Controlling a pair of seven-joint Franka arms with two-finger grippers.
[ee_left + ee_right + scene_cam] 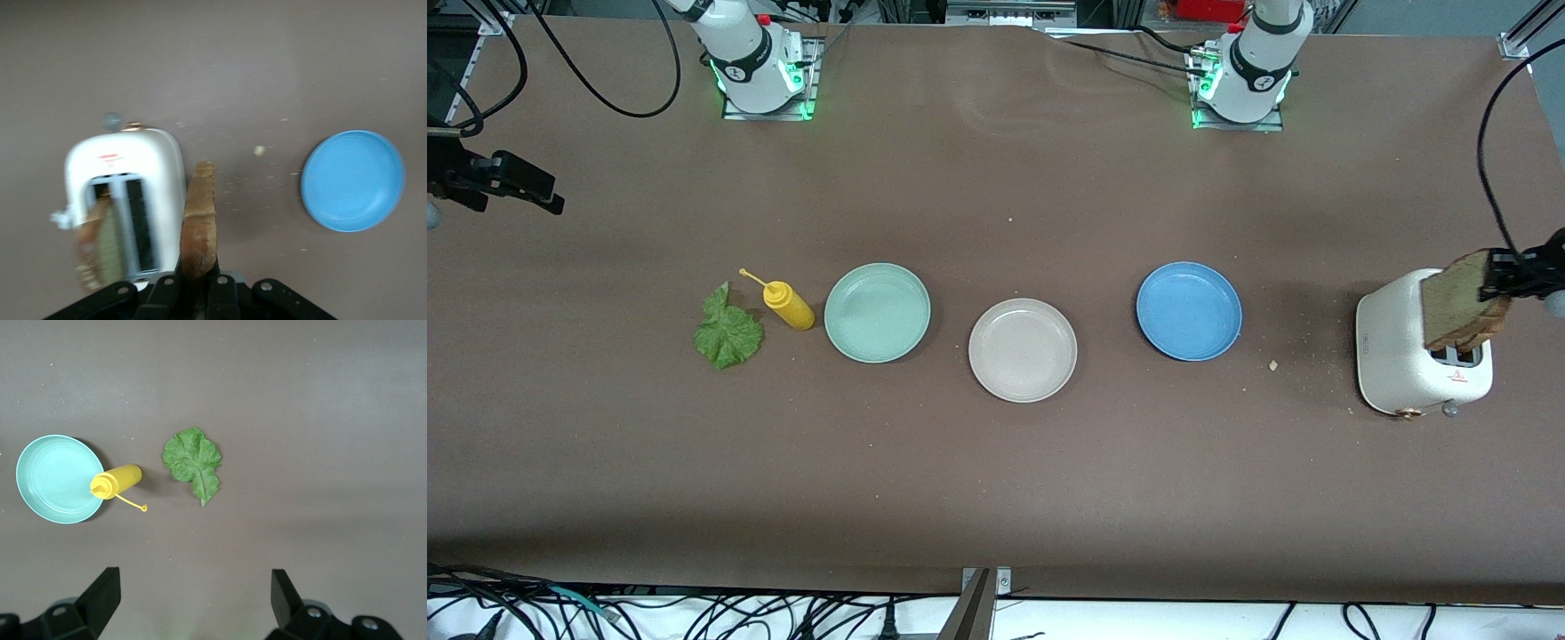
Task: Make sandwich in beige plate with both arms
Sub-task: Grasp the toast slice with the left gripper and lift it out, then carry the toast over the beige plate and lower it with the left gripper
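The beige plate (1023, 349) lies bare at the table's middle. At the left arm's end of the table, my left gripper (1498, 276) (199, 273) is shut on one edge of a brown bread slice (1456, 298) (199, 217), which hangs upright just over the white toaster (1409, 356) (160, 173). A second slice (100, 240) stands in a toaster slot. A green lettuce leaf (727, 333) (193, 463) lies flat toward the right arm's end. My right gripper (534, 191) (195, 590) hangs open and empty high over that end of the table.
A yellow squeeze bottle (789, 305) (117, 480) lies between the lettuce and a mint-green plate (877, 312) (57, 478). A blue plate (1189, 310) (352, 180) sits between the beige plate and the toaster. Crumbs dot the table near the toaster.
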